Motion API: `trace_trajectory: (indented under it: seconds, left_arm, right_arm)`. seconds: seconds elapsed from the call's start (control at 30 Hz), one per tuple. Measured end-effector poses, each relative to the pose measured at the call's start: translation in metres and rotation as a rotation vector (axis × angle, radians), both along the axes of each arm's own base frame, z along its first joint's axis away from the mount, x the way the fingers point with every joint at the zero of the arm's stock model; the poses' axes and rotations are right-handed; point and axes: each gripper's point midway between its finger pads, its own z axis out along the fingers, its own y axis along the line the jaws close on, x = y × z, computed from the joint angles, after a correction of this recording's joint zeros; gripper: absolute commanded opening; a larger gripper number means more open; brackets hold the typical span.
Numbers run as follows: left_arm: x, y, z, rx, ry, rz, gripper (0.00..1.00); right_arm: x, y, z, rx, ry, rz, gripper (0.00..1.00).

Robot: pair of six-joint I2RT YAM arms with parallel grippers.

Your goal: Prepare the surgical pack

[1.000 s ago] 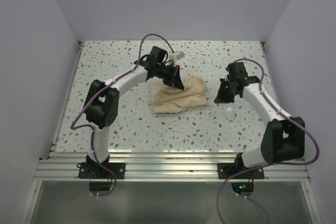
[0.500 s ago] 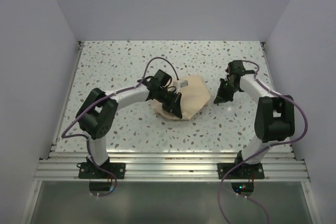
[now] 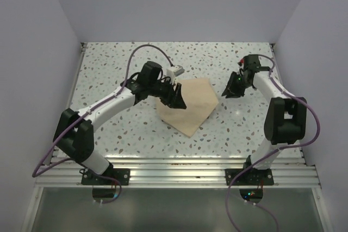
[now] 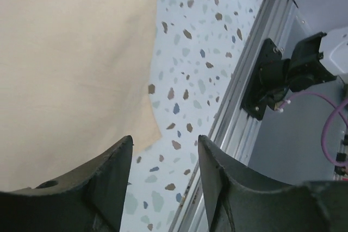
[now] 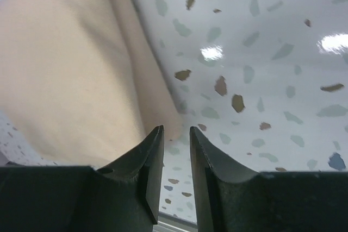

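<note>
top external: tan cloth sheet now lies spread flat, a lopsided diamond in the middle of the speckled table; a second ago it was a rumpled bundle. left gripper over its middle has let go, jaws apart, nothing between. right gripper just off the right corner, jaws narrowly parted, empty. judgement: spreading looks done. surface smooth, a soft fold along the right edge.

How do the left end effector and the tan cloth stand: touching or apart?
Cannot tell. In the left wrist view the open left end effector overlaps the tan cloth; the top view hides any gap under it.
</note>
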Motion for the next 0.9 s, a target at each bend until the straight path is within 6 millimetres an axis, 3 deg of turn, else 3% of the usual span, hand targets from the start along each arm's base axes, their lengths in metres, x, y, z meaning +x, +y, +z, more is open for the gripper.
trace_trajectory:
  seconds: [0.07, 0.13, 0.27, 0.47, 0.7, 0.9]
  left_arm:
    - [0.018, 0.007, 0.010, -0.027, -0.032, 0.052, 0.50]
    - [0.036, 0.013, 0.007, -0.036, -0.018, 0.095, 0.44]
    - [0.060, 0.015, -0.028, -0.022, 0.077, 0.137, 0.38]
    - [0.056, 0.015, -0.083, 0.019, 0.243, 0.146, 0.30]
    - [0.046, 0.046, -0.107, 0.056, 0.337, 0.213, 0.29]
    - [0.049, 0.062, -0.090, 0.109, 0.256, 0.260, 0.39]
  right_arm:
    - [0.009, 0.009, 0.008, 0.055, -0.039, 0.010, 0.28]
    - [0.018, 0.025, 0.016, 0.136, -0.073, 0.028, 0.22]
    - [0.035, 0.051, 0.021, 0.265, -0.109, 0.060, 0.15]
    - [0.042, 0.075, 0.002, 0.406, -0.060, 0.088, 0.08]
    - [0.011, 0.073, -0.029, 0.407, 0.043, 0.100, 0.04]
    - [-0.026, 0.059, -0.031, 0.313, 0.091, 0.117, 0.06]
